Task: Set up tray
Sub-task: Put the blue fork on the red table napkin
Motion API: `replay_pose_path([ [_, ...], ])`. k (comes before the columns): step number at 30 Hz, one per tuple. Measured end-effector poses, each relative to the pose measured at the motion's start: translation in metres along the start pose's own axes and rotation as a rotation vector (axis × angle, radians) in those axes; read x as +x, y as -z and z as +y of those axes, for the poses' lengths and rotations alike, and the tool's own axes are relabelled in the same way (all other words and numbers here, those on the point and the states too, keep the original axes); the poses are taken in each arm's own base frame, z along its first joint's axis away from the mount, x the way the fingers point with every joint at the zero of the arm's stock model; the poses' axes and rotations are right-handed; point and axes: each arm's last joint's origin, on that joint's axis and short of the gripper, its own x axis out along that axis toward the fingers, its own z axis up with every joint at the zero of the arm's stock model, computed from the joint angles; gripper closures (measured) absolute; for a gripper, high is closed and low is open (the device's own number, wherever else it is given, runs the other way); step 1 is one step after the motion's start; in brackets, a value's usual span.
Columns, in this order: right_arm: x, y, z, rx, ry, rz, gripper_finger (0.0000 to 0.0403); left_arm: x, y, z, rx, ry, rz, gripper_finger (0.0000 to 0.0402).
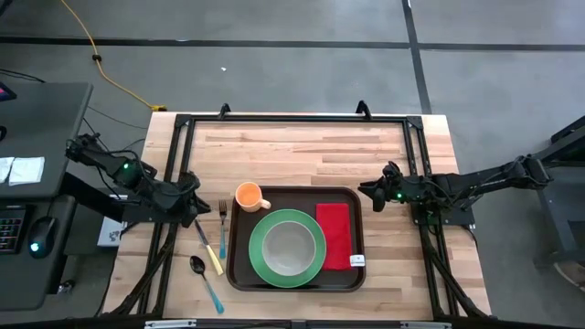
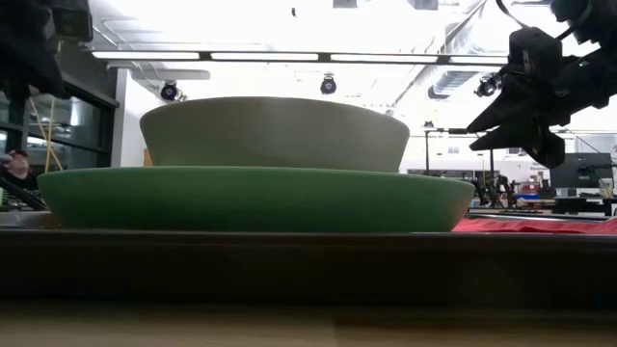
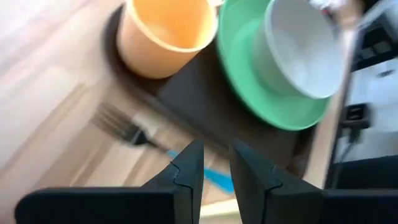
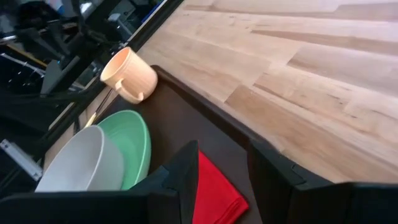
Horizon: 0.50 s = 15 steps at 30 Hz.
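The dark brown tray [image 1: 302, 199] lies at the table's near middle. On it stand a green plate [image 1: 260, 260] with a grey bowl [image 1: 289, 245] in it, an orange cup [image 1: 249, 196] at the far left corner, and a red napkin [image 1: 335, 235] on the right. My left gripper [image 1: 194, 208] hovers open with a narrow gap [image 3: 216, 162] just left of the tray, above the fork [image 1: 222, 228]. My right gripper [image 1: 370, 194] hovers open [image 4: 221, 168] off the tray's far right corner. Neither touches anything.
Left of the tray on the wood lie a fork [image 3: 124, 127] with a blue handle, a yellow-handled knife [image 1: 208, 249] and a spoon [image 1: 206, 281]. A small white tag [image 1: 356, 260] sits by the napkin's near end. The table's far half [image 1: 302, 151] is bare wood inside a black frame.
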Motion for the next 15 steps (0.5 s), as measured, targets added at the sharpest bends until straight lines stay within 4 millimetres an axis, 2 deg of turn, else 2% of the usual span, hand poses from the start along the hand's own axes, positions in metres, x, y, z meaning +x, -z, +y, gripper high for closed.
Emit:
replay_pose_path([
  [7, 0.0, 0.0, 0.0, 0.0, 0.015, -0.017, 0.0289, -0.016, -0.018, -0.023, -0.012, -0.182, 0.097, 0.0293],
  [15, 0.0, 0.0, 0.0, -0.001, 0.014, -0.015, 0.0289, -0.006, -0.027, -0.047, -0.119, -0.286, 0.158, 0.0293],
])
